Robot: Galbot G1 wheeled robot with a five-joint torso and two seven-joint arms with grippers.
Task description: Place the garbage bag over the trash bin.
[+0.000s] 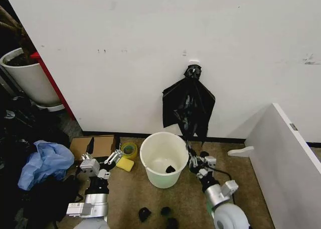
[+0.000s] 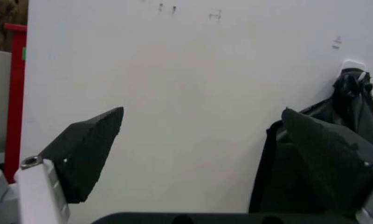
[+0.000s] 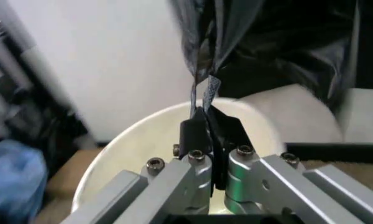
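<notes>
Black film of the garbage bag (image 1: 188, 107) hangs from a hook on the white wall, just behind the trash bin (image 1: 163, 159) on the carpet. The right gripper (image 3: 206, 135), beside the bin's rim, is clamped on the bag's lowest strip. The left gripper (image 1: 114, 157) waits with fingers spread near a yellow tape roll (image 1: 129, 149).

Garbage bag (image 2: 361, 107) cut by frame edge (behind finger pad).
</notes>
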